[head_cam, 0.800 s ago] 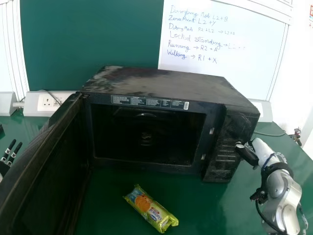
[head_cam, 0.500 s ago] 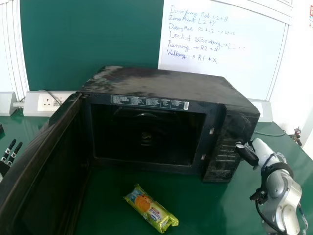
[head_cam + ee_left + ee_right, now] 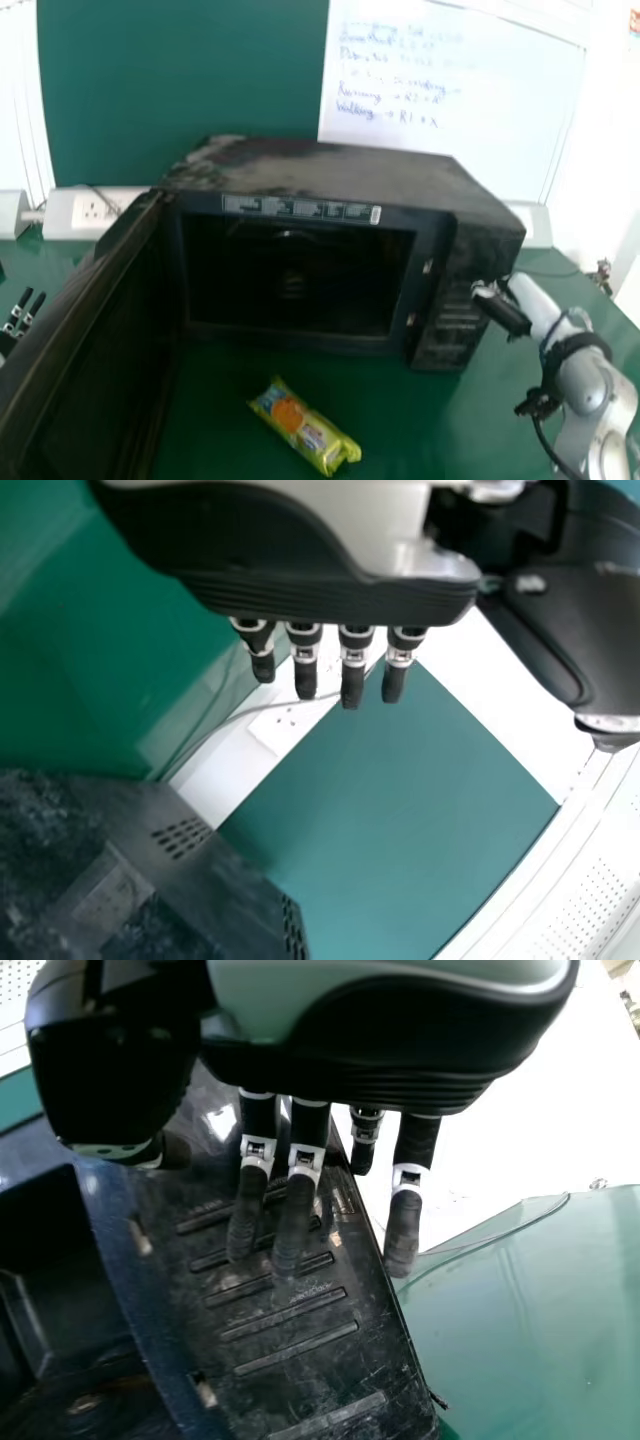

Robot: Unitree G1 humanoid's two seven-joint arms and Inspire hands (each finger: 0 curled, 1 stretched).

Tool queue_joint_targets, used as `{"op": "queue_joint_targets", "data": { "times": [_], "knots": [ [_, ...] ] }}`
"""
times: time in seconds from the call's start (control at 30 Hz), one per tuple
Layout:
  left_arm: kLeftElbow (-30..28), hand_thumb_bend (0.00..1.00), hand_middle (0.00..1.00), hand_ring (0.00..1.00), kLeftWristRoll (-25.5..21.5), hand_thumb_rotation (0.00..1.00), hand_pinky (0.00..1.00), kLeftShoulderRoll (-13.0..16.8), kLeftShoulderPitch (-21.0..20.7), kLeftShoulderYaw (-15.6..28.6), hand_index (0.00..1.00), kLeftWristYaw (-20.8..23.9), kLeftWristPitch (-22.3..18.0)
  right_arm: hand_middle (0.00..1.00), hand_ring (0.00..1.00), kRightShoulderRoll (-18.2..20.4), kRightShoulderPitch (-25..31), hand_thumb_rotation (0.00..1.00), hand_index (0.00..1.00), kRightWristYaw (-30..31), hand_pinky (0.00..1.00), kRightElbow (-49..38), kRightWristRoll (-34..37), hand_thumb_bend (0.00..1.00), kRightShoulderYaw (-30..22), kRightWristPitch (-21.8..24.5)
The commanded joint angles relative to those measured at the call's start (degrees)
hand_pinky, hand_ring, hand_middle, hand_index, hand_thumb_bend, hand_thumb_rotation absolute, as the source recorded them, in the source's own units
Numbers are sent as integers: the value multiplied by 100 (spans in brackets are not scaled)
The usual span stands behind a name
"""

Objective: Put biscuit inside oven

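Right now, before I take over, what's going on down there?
Neither hand is holding anything. The biscuit packet lies on the green table in front of the oven, not inside it, and the oven door stands open. The right hand is at the control panel, fingers loosely extended; the left hand is open, beyond the door.

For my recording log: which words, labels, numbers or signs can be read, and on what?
"Running → R2 +", last character blurred: whiteboard.
"Walking → R1 + X": same whiteboard.
Too blurred or small: whiteboard's upper lines; label strip and control panel on oven; print on the biscuit packet.
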Motion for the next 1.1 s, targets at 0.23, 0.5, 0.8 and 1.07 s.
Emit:
{"op": "queue_joint_targets", "data": {
  "times": [0.23,0.5,0.8,1.07],
  "knots": [
    [-189,84,95,93,61,22,87,-77,4,-133,99,102,-38,43,33,-120,28,13,49,222,25,-657,473,52,-167,-437],
    [-247,83,95,92,50,22,87,-116,4,-158,100,110,-29,42,31,-111,-74,14,49,308,24,-927,421,52,9,-268],
    [-302,83,94,92,91,22,87,-144,21,-185,100,114,-56,47,34,3,-144,14,49,358,25,-1128,597,52,148,-256],
    [-393,84,94,92,93,22,87,-189,32,-189,100,214,-49,43,32,37,-266,14,49,384,23,-1226,610,52,359,-117]
  ]
}}
